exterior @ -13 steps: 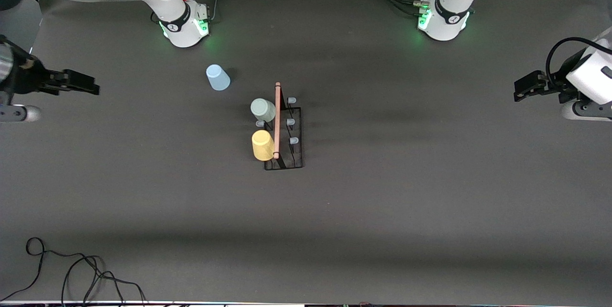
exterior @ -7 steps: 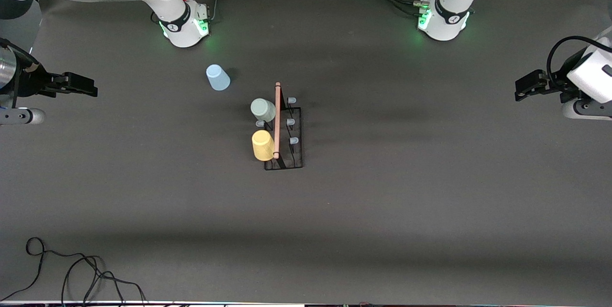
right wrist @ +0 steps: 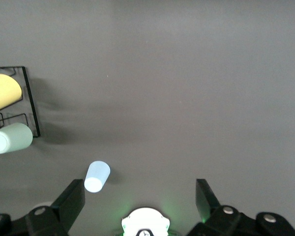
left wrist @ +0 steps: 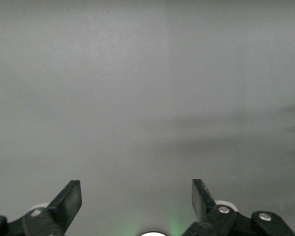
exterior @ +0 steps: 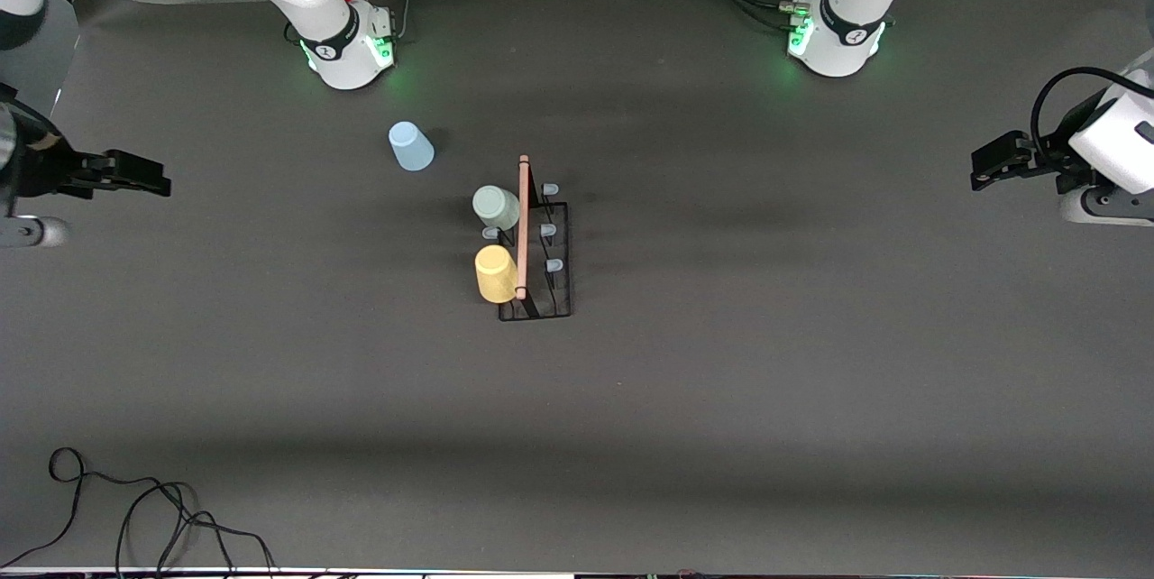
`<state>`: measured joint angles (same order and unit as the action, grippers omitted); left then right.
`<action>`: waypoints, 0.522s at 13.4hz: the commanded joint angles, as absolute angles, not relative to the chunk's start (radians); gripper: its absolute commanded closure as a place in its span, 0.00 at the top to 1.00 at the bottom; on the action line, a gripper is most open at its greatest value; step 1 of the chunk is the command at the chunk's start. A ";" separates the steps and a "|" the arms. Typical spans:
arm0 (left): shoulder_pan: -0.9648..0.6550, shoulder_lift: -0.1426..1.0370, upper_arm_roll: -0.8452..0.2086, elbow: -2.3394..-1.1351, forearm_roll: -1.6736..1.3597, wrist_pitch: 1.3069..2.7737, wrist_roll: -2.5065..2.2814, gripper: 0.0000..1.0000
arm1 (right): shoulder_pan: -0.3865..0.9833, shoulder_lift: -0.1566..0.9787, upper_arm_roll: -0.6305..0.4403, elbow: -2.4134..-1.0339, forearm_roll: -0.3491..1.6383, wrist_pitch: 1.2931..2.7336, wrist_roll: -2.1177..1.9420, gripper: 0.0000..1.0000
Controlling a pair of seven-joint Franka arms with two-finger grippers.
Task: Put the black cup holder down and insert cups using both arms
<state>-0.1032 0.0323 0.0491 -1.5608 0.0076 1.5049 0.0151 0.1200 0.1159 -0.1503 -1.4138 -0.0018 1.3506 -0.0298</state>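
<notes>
1. Right hand (exterior: 144, 173): over the table (exterior: 721, 399) at the right arm's end, fingers spread wide, holding nothing. All task things lie well apart from it, toward mid-table.
2. Light blue cup (exterior: 410, 146): the task thing closest to the right hand, mouth-down, standing free on the table near the right arm's base (exterior: 347, 51). Judged light, thin plastic, smooth and tapered, so likely to slip; pinch across the wall low down, gently.
3. Black cup holder (exterior: 536, 277): mid-table, roughly midway between both hands. Wire frame looks stiff and light; the wooden handle (exterior: 522, 227) is the obvious hold.
4. Pale green cup (exterior: 496, 206) and yellow cup (exterior: 495, 273): seated on pegs on the holder's side toward the right hand. Remaining pegs free; the handle may crowd a descending hand.
5. Left hand (exterior: 992, 166): over the table's other end, fingers parted, empty, waiting.
6. Loose cable (exterior: 135, 507) lies at the table corner nearest the camera, out of the working path.
</notes>
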 commanded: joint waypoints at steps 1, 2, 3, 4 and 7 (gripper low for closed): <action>-0.115 0.008 0.054 -1.582 0.025 1.513 0.021 1.00 | 0.035 -0.012 -0.046 -1.581 -0.028 1.443 -0.045 1.00; -0.115 0.008 0.054 -1.582 0.023 1.511 0.023 1.00 | 0.038 -0.011 -0.046 -1.578 -0.029 1.443 -0.034 1.00; -0.115 0.008 0.054 -1.582 0.023 1.512 0.021 1.00 | 0.040 -0.011 -0.046 -1.580 -0.029 1.445 -0.034 1.00; -0.115 0.008 0.055 -1.582 0.023 1.513 0.021 1.00 | 0.038 -0.011 -0.046 -1.578 -0.029 1.445 -0.034 1.00; -0.115 0.008 0.054 -1.582 0.023 1.513 0.021 1.00 | 0.038 -0.011 -0.046 -1.577 -0.029 1.445 -0.034 1.00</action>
<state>-0.1032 0.0323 0.0490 -1.5609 0.0077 1.5049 0.0151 0.0411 0.0124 -0.0532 -1.5506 -0.0059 1.4234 -0.0324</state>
